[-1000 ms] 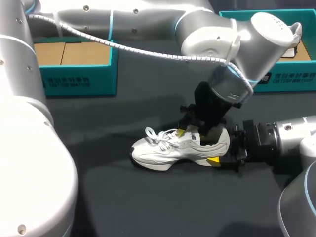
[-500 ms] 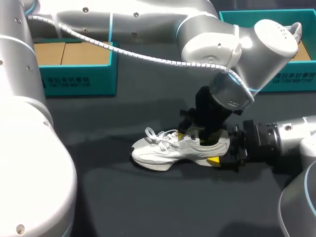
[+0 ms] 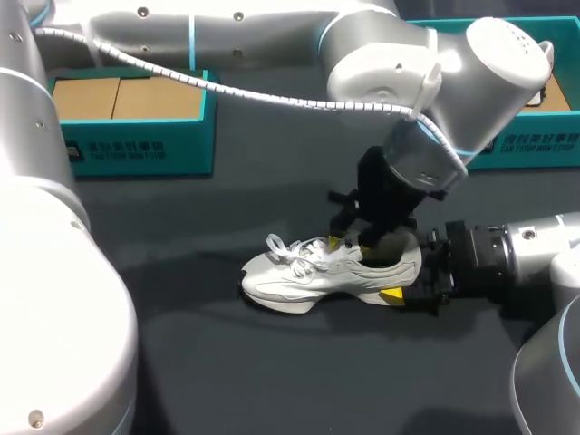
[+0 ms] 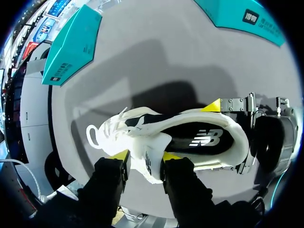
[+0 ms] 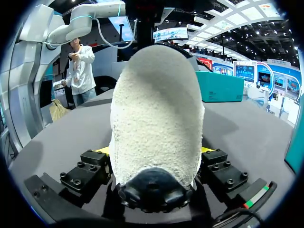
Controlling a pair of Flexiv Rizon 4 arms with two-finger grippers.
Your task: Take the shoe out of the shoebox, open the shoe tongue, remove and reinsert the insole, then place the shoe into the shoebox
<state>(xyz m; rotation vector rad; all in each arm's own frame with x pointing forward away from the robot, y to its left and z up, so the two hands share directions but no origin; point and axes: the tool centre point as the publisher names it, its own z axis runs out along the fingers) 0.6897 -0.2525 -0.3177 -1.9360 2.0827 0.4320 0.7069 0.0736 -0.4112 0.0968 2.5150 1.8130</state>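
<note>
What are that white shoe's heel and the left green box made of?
Shoe: its heel looks like matte, fuzzy fleece or suede, going by its nubbly surface. Left box: probably cardboard, printed teal outside, plain brown inside.

Dark table [image 3: 227, 381] holds shoe [image 3: 299, 276], shoebox [image 3: 136, 145], seemingly another box [image 3: 544, 145].

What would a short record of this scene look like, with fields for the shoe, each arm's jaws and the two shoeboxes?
shoe: white, standing on its sole on the table, outside both boxes
left jaws: shut on the tongue, from above
right jaws: shut on the heel, one finger at each side
left shoebox: teal, far left
right shoebox: teal, far right
</note>
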